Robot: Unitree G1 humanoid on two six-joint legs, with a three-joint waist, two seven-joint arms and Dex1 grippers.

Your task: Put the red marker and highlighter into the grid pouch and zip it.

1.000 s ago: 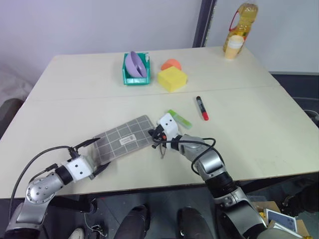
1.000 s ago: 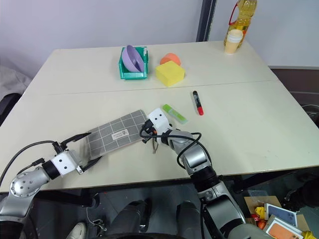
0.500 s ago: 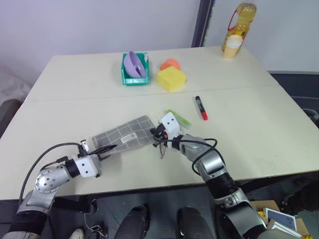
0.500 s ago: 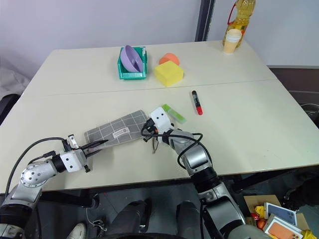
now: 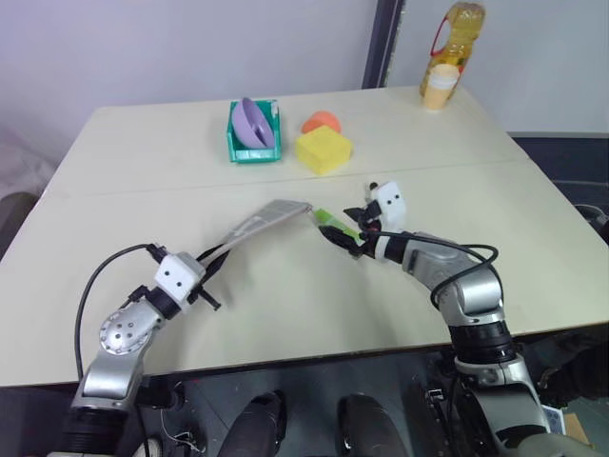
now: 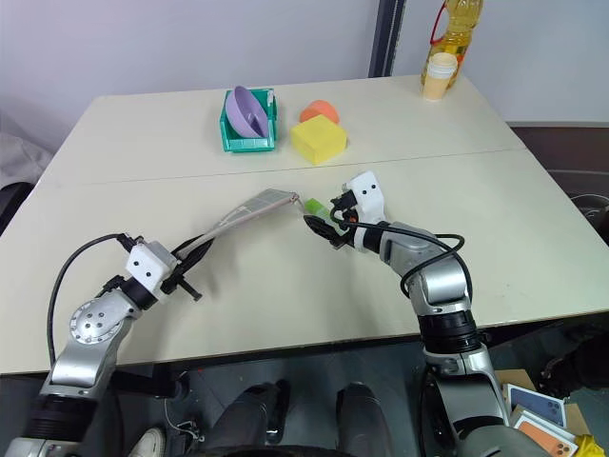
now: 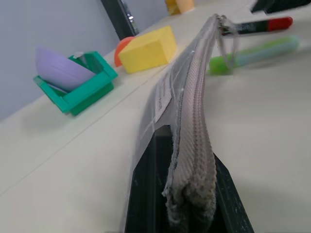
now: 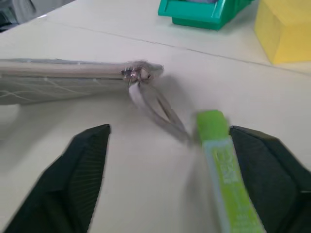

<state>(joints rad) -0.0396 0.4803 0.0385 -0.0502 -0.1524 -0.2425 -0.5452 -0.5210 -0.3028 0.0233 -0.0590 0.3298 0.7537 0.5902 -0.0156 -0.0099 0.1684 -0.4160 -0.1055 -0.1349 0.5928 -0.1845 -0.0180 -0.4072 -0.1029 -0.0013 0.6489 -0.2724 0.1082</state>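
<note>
The grid pouch [image 5: 262,221] is lifted onto its long edge, zipper up, with my left gripper [image 5: 214,262] shut on its near end. In the left wrist view the zipper [image 7: 192,121] runs away from the fingers. At the pouch's far end, the pull tab and its loop [image 8: 138,74] hang free. My right gripper [image 5: 341,227] stands open well above the table, its fingers either side of the light-green highlighter [image 8: 223,174], not touching it. The red marker [image 7: 272,24] lies just beyond the highlighter [image 7: 257,51]; in the head views my right hand hides it.
At the back of the table stand a green bin [image 5: 254,133] holding a purple bowl, a yellow block [image 5: 324,152] and an orange object [image 5: 322,122]. An oil bottle [image 5: 449,38] and a cup [image 5: 438,90] stand at the far right corner.
My left gripper closed on the pouch's near end and raised it from flat onto its edge. My right gripper let go of the zipper pull, opened, and moved right and up over the highlighter.
</note>
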